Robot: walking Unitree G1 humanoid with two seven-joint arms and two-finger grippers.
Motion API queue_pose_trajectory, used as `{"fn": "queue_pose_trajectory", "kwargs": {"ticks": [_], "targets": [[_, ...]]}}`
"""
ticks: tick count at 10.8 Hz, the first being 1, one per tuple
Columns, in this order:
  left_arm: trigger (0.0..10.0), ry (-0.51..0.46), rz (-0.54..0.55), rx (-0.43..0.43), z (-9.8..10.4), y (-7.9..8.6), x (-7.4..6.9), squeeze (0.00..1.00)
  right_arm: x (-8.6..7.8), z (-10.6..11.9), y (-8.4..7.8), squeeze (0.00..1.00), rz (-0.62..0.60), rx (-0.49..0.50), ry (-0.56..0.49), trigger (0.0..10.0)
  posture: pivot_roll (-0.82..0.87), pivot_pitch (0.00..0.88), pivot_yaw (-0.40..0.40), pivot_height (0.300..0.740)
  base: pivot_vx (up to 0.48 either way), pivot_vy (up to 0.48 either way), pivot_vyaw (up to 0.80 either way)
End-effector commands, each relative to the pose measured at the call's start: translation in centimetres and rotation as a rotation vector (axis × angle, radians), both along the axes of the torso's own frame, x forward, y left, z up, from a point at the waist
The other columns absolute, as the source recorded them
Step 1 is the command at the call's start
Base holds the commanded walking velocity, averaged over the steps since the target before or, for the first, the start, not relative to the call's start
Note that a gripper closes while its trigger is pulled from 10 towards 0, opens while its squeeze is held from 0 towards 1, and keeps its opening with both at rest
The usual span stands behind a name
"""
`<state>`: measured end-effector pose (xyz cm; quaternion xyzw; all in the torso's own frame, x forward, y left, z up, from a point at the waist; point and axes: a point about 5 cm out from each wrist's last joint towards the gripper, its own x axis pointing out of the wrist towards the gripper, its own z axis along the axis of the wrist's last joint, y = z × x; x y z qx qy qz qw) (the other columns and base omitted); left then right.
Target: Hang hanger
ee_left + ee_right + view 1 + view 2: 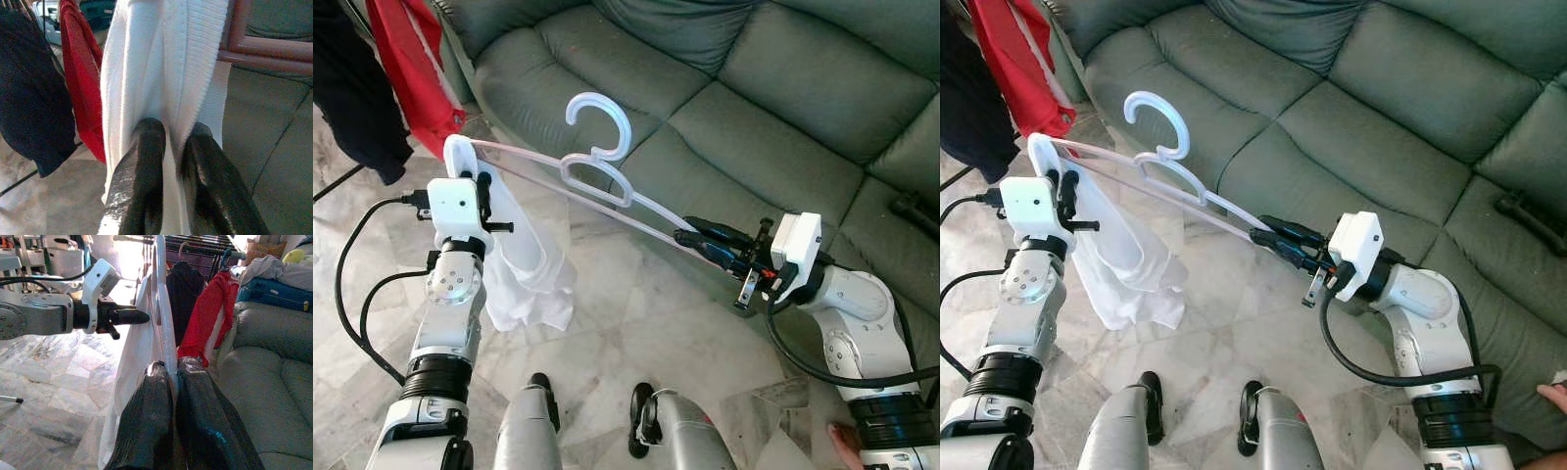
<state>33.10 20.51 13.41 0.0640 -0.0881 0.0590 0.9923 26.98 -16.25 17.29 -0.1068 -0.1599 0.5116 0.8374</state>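
Left eye view: hanger [597,166] held in front of the sofa [754,108].
Right gripper [697,238] pinches its end, left gripper [485,191] nips the white garment [524,264]; uneven pulling could slide cloth off.

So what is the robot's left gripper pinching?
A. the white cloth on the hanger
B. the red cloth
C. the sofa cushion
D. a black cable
A: in the left wrist view the left gripper has its two black fingers closed on the white cloth draped over the hanger.

Hanger [597,166] spans between both grippers, over the floor [636,323] before the sofa [754,108]; cloth [524,264] hangs at its left end; garments [411,69] far left.
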Motion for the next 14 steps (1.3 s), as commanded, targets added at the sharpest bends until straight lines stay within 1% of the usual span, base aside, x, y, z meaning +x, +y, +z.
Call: {"fn": "queue_pose_trajectory", "kwargs": {"ticks": [1, 4, 6, 9, 10, 11, 12, 13, 14], "targets": [[0.0, -0.004, 0.019, -0.001, 0.1, 0.4, 0.0, 0.00, -0.2, 1.4, 0.0, 0.00, 0.017, 0.050, -0.060, 10.0, 0.00, 0.236, -0.081, 0.740, 0.000, 0.000, 0.00], [0.0, -0.011, 0.023, 0.005, 0.3, 0.5, 0.1, 0.00, -0.1, 1.3, 0.0, 0.00, 0.018, 0.050, -0.059, 10.0, 0.00, 0.235, -0.080, 0.740, 0.000, 0.000, 0.00], [0.0, -0.035, 0.031, 0.020, 0.9, 0.8, 0.1, 0.00, -0.3, 1.1, 0.0, 0.00, 0.016, 0.048, -0.054, 10.0, 0.00, 0.235, -0.080, 0.740, 0.000, 0.000, 0.00], [0.0, -0.067, 0.023, 0.063, 1.8, 1.2, 0.4, 0.00, -0.2, 1.0, 0.1, 0.00, 0.010, 0.054, -0.049, 10.0, 0.00, 0.236, -0.073, 0.740, 0.000, 0.000, 0.00], [0.0, -0.105, 0.013, 0.102, 2.8, 1.2, 0.4, 0.00, -0.2, 0.8, 0.1, 0.00, 0.006, 0.059, -0.038, 10.0, 0.00, 0.236, -0.073, 0.740, 0.000, 0.000, 0.00], [0.0, -0.146, 0.000, 0.135, 4.0, 1.0, 0.5, 0.00, -0.2, 0.0, 0.1, 0.00, -0.012, 0.074, 0.020, 10.0, 0.00, 0.236, -0.073, 0.740, 0.000, 0.000, 0.00], [0.0, -0.180, -0.024, 0.186, 5.0, 0.7, 0.3, 0.00, -0.2, -1.3, 0.0, 0.00, -0.045, 0.084, 0.096, 10.0, 0.00, 0.236, -0.073, 0.740, 0.000, 0.000, 0.00], [0.0, -0.193, -0.047, 0.229, 5.3, 0.5, 0.0, 0.00, -0.4, -3.2, 0.1, 0.00, -0.090, 0.070, 0.160, 10.0, 0.01, 0.242, -0.074, 0.740, 0.000, 0.000, 0.00], [0.0, -0.192, -0.055, 0.234, 5.1, 0.4, -0.3, 0.00, -0.5, -4.6, 0.4, 0.00, -0.127, 0.072, 0.210, 10.0, 0.02, 0.247, -0.072, 0.740, 0.000, 0.000, 0.00]]}}
